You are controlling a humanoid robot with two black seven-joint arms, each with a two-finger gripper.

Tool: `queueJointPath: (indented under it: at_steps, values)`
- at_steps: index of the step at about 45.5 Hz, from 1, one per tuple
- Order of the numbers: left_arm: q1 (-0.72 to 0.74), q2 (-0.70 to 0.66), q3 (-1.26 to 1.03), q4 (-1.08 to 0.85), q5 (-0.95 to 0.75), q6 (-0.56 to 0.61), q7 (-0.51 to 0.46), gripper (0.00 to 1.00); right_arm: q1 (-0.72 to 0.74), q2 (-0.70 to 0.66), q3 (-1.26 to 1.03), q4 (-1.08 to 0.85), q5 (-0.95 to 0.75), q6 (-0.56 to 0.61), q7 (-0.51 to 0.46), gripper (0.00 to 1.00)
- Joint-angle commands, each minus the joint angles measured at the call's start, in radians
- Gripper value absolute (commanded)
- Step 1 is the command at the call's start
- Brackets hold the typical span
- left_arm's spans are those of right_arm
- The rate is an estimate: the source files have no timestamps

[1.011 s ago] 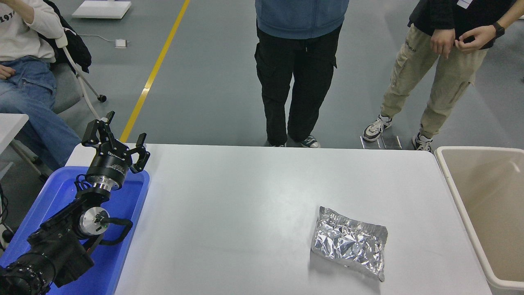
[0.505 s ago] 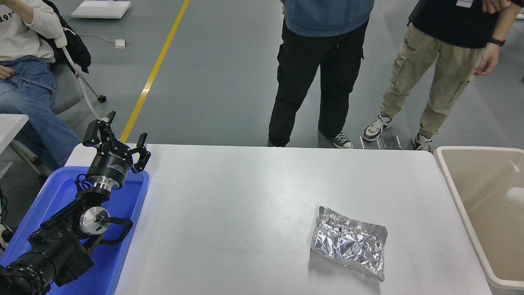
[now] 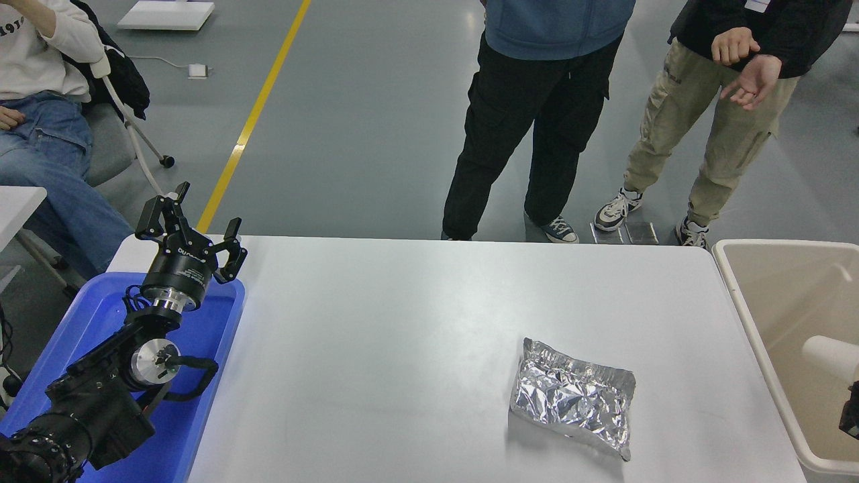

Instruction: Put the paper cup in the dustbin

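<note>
The paper cup is white and lies on its side in the air over the inside of the beige dustbin, at the picture's right edge. Only a small black part of my right gripper shows, at the edge just below the cup; it appears to hold the cup by the end that is cut off by the picture's edge. My left gripper is parked at the lower left above the blue tray, open and empty.
A crinkled silver foil bag lies on the white table, right of centre. Two people stand at the table's far side. A third person sits at the far left.
The paper cup has come further into view from the right edge, moving left and down over the dustbin. Part of my right gripper now shows. The standing people have shifted.
</note>
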Motion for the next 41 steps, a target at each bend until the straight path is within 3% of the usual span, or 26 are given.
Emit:
queueJointPath:
  at_steps: [1, 21, 22, 24, 26, 27, 28, 41]
  values:
    - [0.0, 0.0, 0.0, 0.0, 0.0, 0.0, 0.0, 1.0, -0.022, 0.008, 0.009, -0.019, 0.0, -0.004, 0.002, 0.0]
    - [0.0, 0.0, 0.0, 0.0, 0.0, 0.0, 0.0, 1.0, -0.054, 0.009, 0.055, -0.019, 0.002, 0.001, 0.003, 0.0]
    - [0.0, 0.0, 0.0, 0.0, 0.0, 0.0, 0.0, 1.0, -0.054, 0.009, 0.059, -0.019, 0.002, 0.001, 0.003, 0.03]
    - [0.0, 0.0, 0.0, 0.0, 0.0, 0.0, 0.0, 1.0, -0.059, 0.011, 0.064, -0.019, 0.002, -0.001, 0.003, 0.19]
    - [0.0, 0.0, 0.0, 0.0, 0.0, 0.0, 0.0, 1.0, -0.059, 0.011, 0.066, -0.019, 0.002, -0.007, 0.003, 0.53]
    - [0.0, 0.0, 0.0, 0.0, 0.0, 0.0, 0.0, 1.0, -0.059, 0.009, 0.066, -0.019, 0.002, 0.001, 0.003, 0.8]
    - [0.0, 0.0, 0.0, 0.0, 0.0, 0.0, 0.0, 1.0, -0.059, 0.009, 0.066, -0.019, 0.0, 0.004, 0.003, 1.0]
    - [0.0, 0.0, 0.0, 0.0, 0.0, 0.001, 0.0, 1.0, -0.059, 0.008, 0.069, -0.016, 0.0, 0.01, 0.003, 1.0]
